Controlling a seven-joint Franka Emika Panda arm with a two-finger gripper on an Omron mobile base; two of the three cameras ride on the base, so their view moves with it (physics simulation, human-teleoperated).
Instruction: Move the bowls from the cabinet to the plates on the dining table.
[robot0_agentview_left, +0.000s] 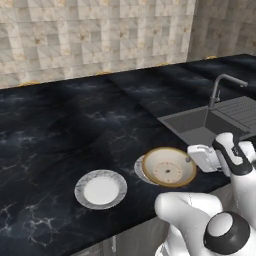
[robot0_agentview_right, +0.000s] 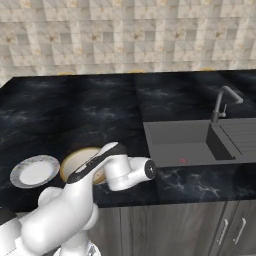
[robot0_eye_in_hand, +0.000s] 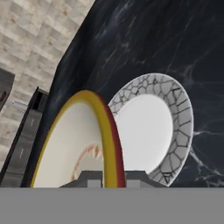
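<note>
My gripper (robot0_eye_in_hand: 113, 174) is pinched onto the orange-tan rim of the cream bowl (robot0_agentview_left: 169, 166), jaws closed on either side of the rim, over the near edge of the dining table (robot0_agentview_left: 60, 125). In the hand view the rim runs up between my fingertips, the ringed centre to one side.

Beneath the bowl lies one grey-speckled plate (robot0_eye_in_hand: 151, 127); from the left base view just a sliver of its rim pokes out at the bowl's left. The bowl looks tilted and shifted toward the sink side, not centred, and I cannot tell whether its base touches the plate yet.

The second plate (robot0_agentview_left: 100, 189) sits bare, just to the left, apart from the first. The grey sink (robot0_agentview_right: 182, 142) and its metal tap (robot0_agentview_right: 223, 102) lie to the right and farther back.

Risks, as I judge them: letting go while the bowl is tipped could send it sliding off the plate, or rocking onto the black top (the table edge is close on the near side, so a skid that way could carry it over). A thin rim pinch may also slip or twist as I lower. Pressing down off-centre could shove the plate toward its neighbour or the edge. On the way out, my fingers could catch the rim and drag the bowl along.
</note>
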